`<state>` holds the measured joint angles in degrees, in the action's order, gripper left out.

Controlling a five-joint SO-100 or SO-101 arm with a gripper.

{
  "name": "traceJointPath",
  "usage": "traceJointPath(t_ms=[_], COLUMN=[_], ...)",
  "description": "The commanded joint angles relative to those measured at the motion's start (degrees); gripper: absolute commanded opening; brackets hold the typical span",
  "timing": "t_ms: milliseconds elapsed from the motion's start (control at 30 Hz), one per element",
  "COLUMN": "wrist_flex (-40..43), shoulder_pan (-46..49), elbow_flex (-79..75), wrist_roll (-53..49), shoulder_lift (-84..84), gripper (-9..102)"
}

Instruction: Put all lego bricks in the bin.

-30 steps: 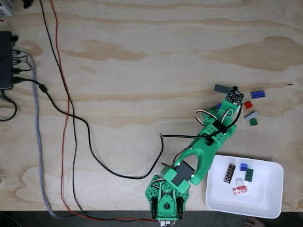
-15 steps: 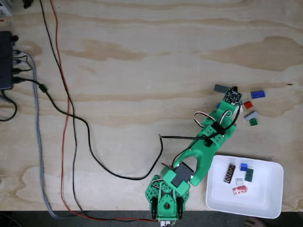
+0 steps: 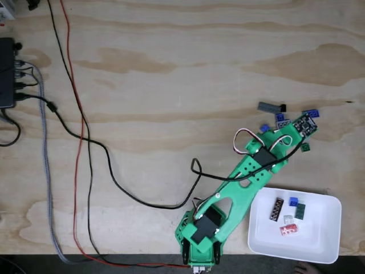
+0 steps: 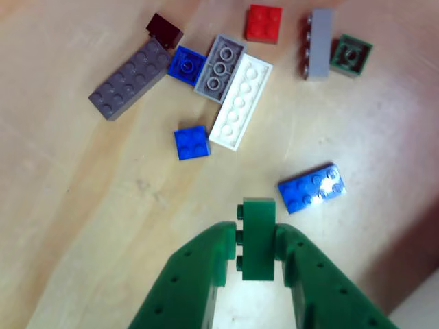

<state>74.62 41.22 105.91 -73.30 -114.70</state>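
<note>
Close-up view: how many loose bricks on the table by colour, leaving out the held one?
Blue bricks: 3
Grey bricks: 3
White brick: 1
Red brick: 1
Green brick: 1
Dark brown brick: 1
Total: 10

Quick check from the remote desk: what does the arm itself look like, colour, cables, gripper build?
The arm is bright green plastic with black servo blocks, and black and white cables loop near the wrist. The gripper has two thick green fingers dotted with small holes.
</note>
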Motion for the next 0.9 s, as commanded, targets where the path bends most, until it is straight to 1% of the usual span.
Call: traceJointPath(t_ms=[0, 67, 200, 267, 367, 400, 433, 467, 500, 533, 567, 633, 700, 733, 767, 833, 867], wrist_flex=[14.15, 9.93, 2.72, -1.58, -10.11, -12.48, -15.12, -17.05, -18.02, -17.4, -15.29, -8.26, -1.76, 0.88, 1.32, -0.18, -2.64], shoulder_pan=[13.36, 23.73, 37.88, 42.1, 45.0, 45.0, 44.65, 44.03, 43.15, 42.54, 41.84, 39.11, 34.19, 30.06, 25.31, 17.4, 14.41], elbow_flex=[-3.69, 0.97, 7.82, 9.32, 14.94, 16.96, 19.07, 20.48, 21.01, 20.74, 19.51, 15.29, 9.14, 5.27, 1.67, -1.14, -1.23], wrist_roll=[-3.52, -9.84, -21.27, -24.08, -25.31, -24.96, -24.7, -23.82, -22.85, -22.94, -22.68, -22.68, -19.69, -17.23, -13.01, -11.6, -11.07], shoulder_lift=[-22.41, -26.02, -23.73, -20.21, -16.88, -16.26, -16.08, -15.91, -15.64, -15.56, -15.56, -14.94, -13.45, -11.43, -8.96, -4.75, -2.55], gripper=[0, 0, 0, 0, 0, 0, 8, 21, 31, 36, 38, 46, 46, 45, 43, 43, 43])
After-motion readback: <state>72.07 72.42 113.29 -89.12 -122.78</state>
